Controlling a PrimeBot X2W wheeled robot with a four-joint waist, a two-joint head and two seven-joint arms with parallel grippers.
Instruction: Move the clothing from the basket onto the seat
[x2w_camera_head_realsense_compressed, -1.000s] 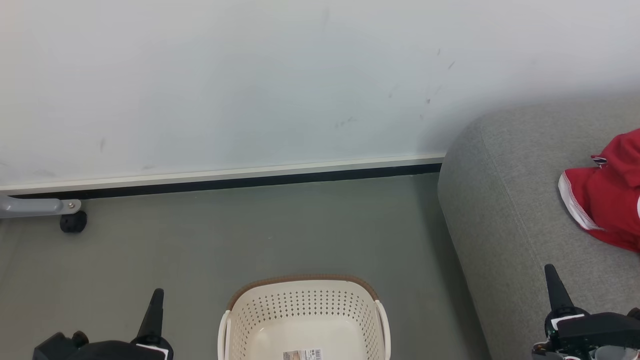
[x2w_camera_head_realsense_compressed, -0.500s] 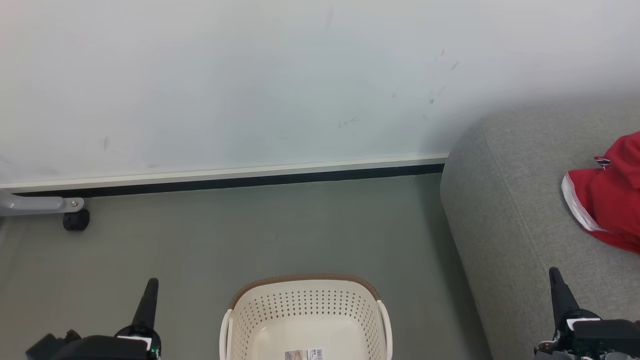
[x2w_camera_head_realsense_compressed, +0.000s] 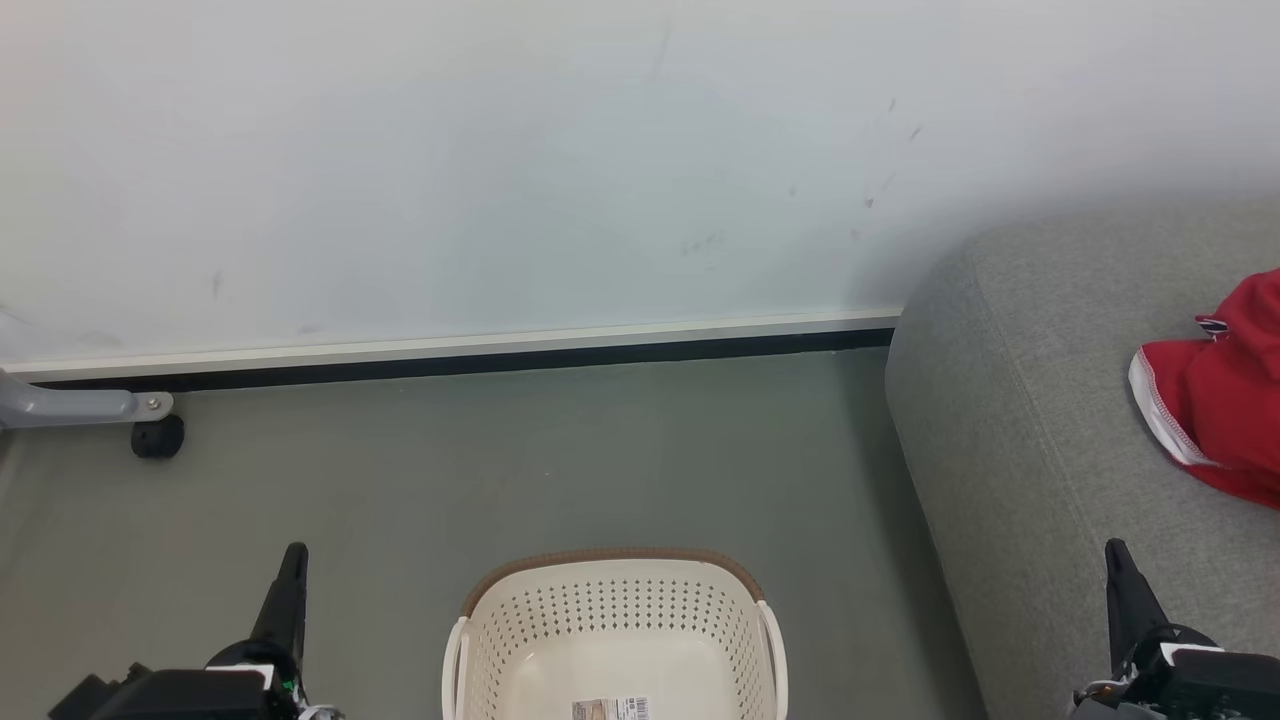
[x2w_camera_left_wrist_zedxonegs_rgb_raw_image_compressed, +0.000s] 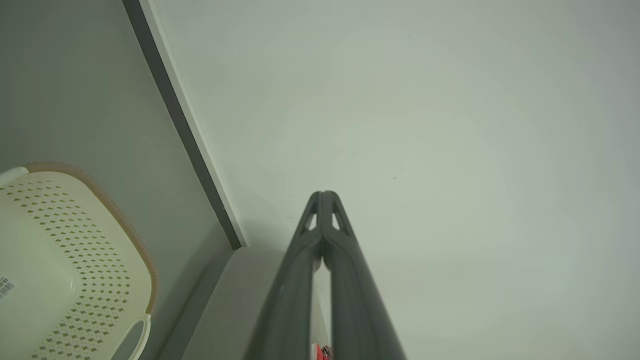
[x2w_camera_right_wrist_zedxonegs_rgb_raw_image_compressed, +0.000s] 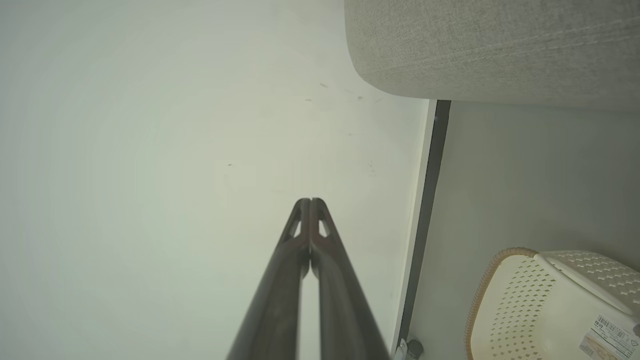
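The cream basket (x2w_camera_head_realsense_compressed: 615, 610) stands on the floor at the bottom centre of the head view, with nothing in the part I can see but a small label (x2w_camera_head_realsense_compressed: 610, 708). Red clothing (x2w_camera_head_realsense_compressed: 1215, 400) with white trim lies on the grey seat (x2w_camera_head_realsense_compressed: 1010, 420) at the right edge. My left gripper (x2w_camera_head_realsense_compressed: 292, 560) is at the lower left, shut and holding nothing, left of the basket. My right gripper (x2w_camera_head_realsense_compressed: 1118, 555) is at the lower right over the seat's front, shut and holding nothing. In the wrist views both grippers (x2w_camera_left_wrist_zedxonegs_rgb_raw_image_compressed: 324, 196) (x2w_camera_right_wrist_zedxonegs_rgb_raw_image_compressed: 306, 202) point at the pale wall with tips together.
A white wall with a dark skirting strip (x2w_camera_head_realsense_compressed: 470, 360) runs behind the grey floor. A grey metal leg with a black caster (x2w_camera_head_realsense_compressed: 155, 435) stands at the far left by the wall. Open floor lies between basket and wall.
The head camera has shifted a little. My left gripper has risen slightly in the head view; it has also moved slightly left. Basket and clothing have not moved.
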